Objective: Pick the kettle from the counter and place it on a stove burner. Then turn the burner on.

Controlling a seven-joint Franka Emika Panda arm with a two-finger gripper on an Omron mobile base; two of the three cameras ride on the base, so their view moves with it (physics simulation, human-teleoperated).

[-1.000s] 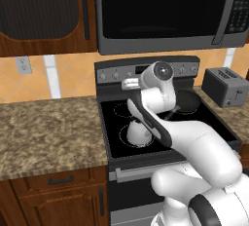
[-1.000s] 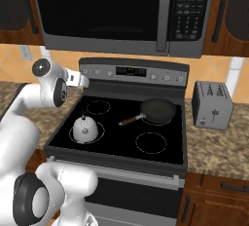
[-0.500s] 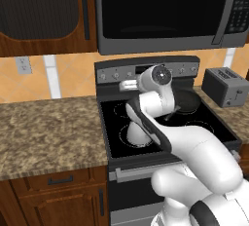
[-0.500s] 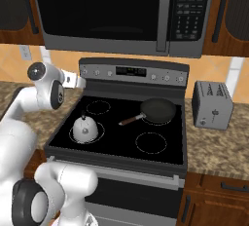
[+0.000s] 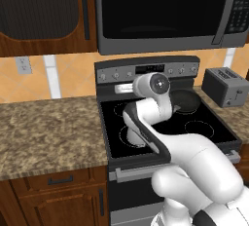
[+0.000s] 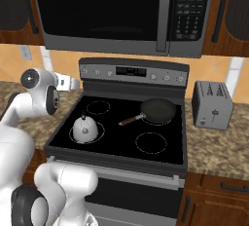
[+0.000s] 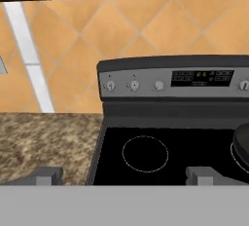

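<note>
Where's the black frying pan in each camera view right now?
Left base view: black round frying pan centre-right, just beyond the arm.
Right base view: pan centre, back-right of the cooktop.
Hand view: pan at right edge.
Shared landmark: grey stove control panel.

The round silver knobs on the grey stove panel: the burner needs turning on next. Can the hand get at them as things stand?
Probably yes. The open hand faces the round silver knobs on the grey stove panel, with nothing between; the silver kettle sits lower on the black cooktop.
</note>
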